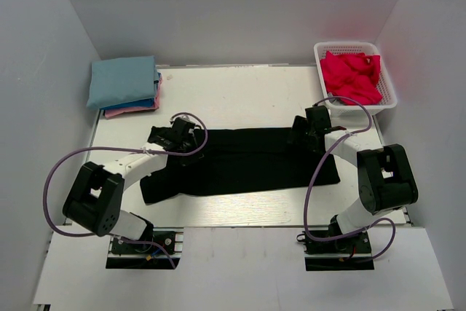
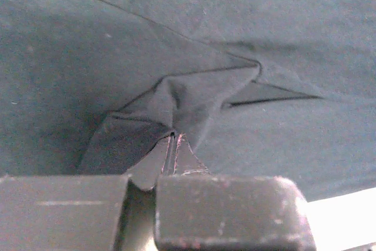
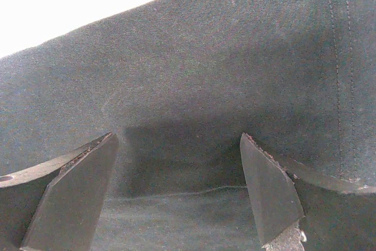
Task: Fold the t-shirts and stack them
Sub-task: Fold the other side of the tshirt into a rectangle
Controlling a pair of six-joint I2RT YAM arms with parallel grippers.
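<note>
- Left gripper [image 2: 144,181]: jaws closed on a pinched fold of the large black cloth t-shirt [image 2: 88,57], a detail only the left wrist view shows.
- Right gripper [image 3: 176,139]: jaws wide apart, on the same shirt.
- Top view only: the shirt lies across mid tabletop [image 1: 240,92]. The folded light blue and pink t-shirts [image 1: 124,85] sit at the far left corner, and the bright red t-shirt [image 1: 351,76] is in the white plastic lattice basket [image 1: 390,100] at the far right corner.
</note>
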